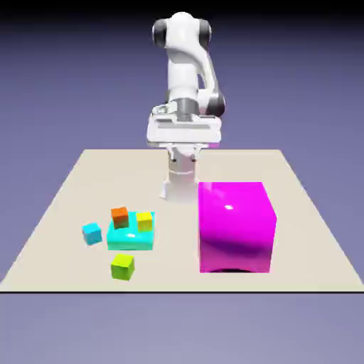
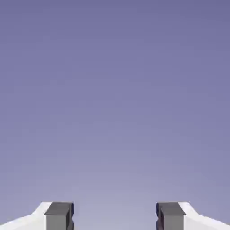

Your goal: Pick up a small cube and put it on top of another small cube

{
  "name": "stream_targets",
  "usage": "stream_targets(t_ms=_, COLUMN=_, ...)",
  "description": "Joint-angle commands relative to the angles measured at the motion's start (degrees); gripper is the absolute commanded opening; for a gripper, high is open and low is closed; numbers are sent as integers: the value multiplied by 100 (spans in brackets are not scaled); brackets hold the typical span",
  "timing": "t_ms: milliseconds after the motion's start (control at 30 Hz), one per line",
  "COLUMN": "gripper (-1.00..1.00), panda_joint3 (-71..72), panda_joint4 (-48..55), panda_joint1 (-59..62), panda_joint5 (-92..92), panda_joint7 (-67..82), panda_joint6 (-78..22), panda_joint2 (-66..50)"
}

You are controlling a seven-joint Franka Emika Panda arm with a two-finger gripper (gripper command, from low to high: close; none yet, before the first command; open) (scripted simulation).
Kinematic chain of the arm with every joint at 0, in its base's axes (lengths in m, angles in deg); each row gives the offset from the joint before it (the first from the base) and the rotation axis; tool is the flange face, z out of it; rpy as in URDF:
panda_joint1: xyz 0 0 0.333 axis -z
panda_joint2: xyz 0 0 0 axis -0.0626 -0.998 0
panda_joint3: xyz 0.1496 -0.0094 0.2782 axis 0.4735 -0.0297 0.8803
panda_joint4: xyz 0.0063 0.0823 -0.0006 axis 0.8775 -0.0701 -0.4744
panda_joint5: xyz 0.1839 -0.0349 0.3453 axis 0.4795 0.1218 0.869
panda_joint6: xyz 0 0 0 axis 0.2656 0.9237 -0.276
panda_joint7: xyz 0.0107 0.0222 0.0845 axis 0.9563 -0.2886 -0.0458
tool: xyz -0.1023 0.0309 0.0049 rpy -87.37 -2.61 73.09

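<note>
The small cyan cube (image 1: 92,232) lies on the table at the exterior view's left, nothing touching it. Close by are an orange cube (image 1: 119,217), a yellow cube (image 1: 144,221) and a green cube (image 1: 122,266) of about the same size. My gripper (image 1: 184,153) hangs high over the table's far part, well away from all the cubes. In the hand view the gripper (image 2: 115,218) is open: the two grey fingertips (image 2: 59,215) stand apart with only the plain backdrop between them. No cube shows in that view.
A larger flat cyan block (image 1: 131,238) lies beside the small cyan cube; the orange and yellow cubes sit at its far edge, seemingly on top. A big magenta cube (image 1: 234,226) stands at the exterior view's right, near the table's (image 1: 64,192) front edge.
</note>
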Motion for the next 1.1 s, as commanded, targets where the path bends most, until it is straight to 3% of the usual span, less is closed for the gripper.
stream_targets(t_ms=0, gripper=0, panda_joint3=-61, panda_joint4=191, panda_joint1=67, panda_joint5=51, panda_joint7=13, panda_joint6=-247, panda_joint2=-208)
stream_targets(t_ms=1067, gripper=0, panda_joint3=-2010, panda_joint4=6284, panda_joint1=2205, panda_joint5=1676, panda_joint7=435, panda_joint6=-8136, panda_joint2=-6853)
